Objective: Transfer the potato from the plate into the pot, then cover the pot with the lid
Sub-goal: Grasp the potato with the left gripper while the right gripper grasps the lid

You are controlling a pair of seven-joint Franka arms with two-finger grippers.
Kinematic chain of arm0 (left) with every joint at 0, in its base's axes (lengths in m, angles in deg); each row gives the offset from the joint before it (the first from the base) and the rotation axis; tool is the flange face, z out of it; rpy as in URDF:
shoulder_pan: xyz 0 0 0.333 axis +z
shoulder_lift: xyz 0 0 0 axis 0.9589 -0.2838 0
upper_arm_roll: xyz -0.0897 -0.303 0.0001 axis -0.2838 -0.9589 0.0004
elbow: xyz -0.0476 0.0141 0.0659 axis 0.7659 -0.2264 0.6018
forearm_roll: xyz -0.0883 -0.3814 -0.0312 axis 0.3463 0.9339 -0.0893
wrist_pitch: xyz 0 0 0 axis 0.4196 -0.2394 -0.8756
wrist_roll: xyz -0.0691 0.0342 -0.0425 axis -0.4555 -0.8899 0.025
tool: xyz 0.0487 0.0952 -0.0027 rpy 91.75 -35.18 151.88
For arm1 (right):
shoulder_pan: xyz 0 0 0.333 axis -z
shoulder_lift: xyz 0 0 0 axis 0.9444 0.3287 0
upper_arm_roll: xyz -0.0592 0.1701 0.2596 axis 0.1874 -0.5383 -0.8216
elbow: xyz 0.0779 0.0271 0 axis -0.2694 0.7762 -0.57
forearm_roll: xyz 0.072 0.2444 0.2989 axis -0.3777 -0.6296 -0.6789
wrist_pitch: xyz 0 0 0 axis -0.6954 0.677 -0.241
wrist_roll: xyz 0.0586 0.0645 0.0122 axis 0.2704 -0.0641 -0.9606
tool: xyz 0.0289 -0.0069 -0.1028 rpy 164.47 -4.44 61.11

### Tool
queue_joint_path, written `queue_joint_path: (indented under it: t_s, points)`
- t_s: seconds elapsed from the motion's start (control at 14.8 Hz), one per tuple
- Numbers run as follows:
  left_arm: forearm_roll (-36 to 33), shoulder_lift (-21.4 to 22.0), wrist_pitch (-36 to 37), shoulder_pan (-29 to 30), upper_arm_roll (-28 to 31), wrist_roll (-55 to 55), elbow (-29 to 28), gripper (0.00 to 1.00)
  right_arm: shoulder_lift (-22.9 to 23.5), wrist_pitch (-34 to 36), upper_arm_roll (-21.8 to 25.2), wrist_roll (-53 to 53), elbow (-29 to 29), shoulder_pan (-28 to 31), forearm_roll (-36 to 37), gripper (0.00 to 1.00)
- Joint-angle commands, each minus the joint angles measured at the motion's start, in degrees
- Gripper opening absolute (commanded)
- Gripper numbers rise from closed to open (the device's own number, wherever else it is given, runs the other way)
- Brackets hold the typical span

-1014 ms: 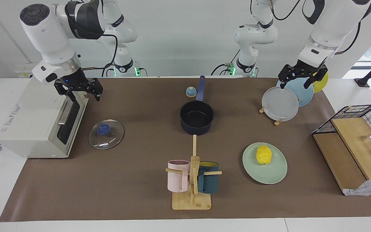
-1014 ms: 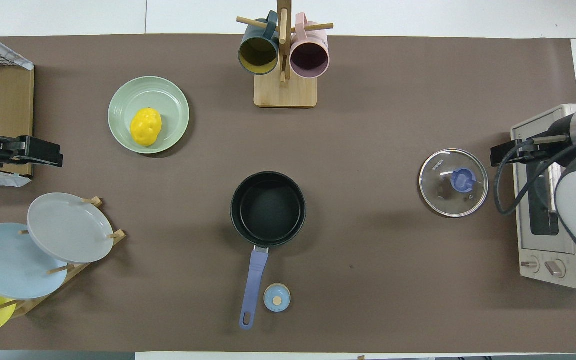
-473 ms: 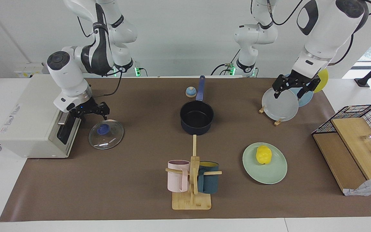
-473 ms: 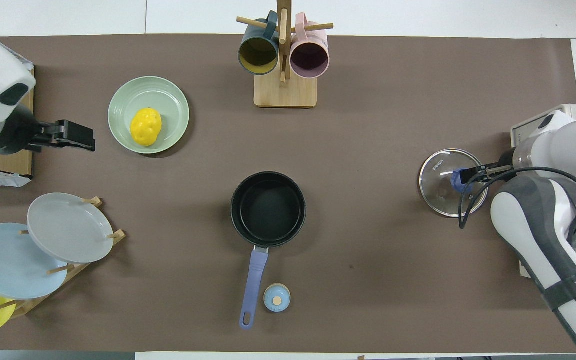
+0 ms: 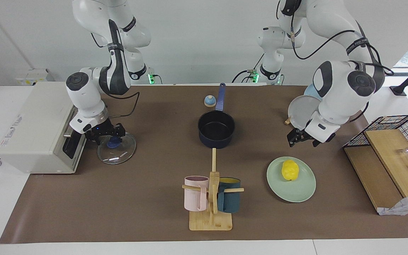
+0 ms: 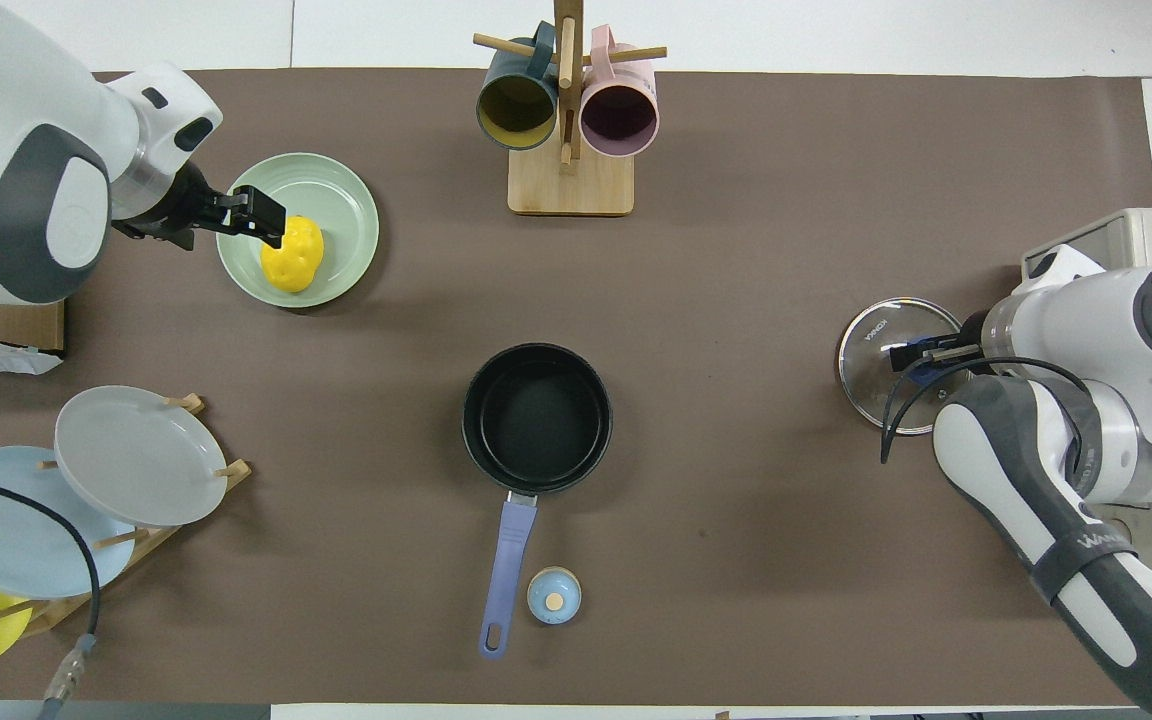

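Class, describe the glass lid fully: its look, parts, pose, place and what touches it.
The lid is round clear glass with a thin metal rim and a dark blue knob. It lies flat, knob up, on the brown mat in front of the toaster oven. The right gripper is down at the knob; its grip cannot be told.

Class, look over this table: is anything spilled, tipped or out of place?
Nothing stands out. The potato sits on the plate, the pot stands upright and empty, and the lid lies flat beside the toaster oven.

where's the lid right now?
The lid lies flat on the table mat toward the right arm's end, in front of the toaster oven, with the right gripper at its knob.
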Motion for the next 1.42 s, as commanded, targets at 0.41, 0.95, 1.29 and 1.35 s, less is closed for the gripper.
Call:
queue_joint_path:
  t_s: [0.41, 0.95, 1.29, 1.35]
  points:
    - [-1.25, -12.51, -8.68, -1.5, 0.9, 0.95, 7.26, 1.0, 0.77, -1.46, -0.32, -5.9, 1.12, -0.45, -0.91, 1.0]
    - [-4.16, -9.28, -17.37, -2.03, 1.25, 2.71, -4.58, 1.0, 0.59, 0.38, -0.23, -9.24, 1.03, -0.27, -0.91, 0.6]
    - [-4.16, -8.74, -17.74, -1.5, 1.17, 2.45, -5.48, 0.64, 0.94, 6.43, -0.23, -9.07, -3.26, -0.8, -0.91, 0.0]
    - [-4.25, -8.83, -17.66, -1.41, 1.17, 2.28, -5.48, 0.31, 1.47, 9.24, -0.31, -8.98, -5.63, -0.89, -0.91, 0.0]
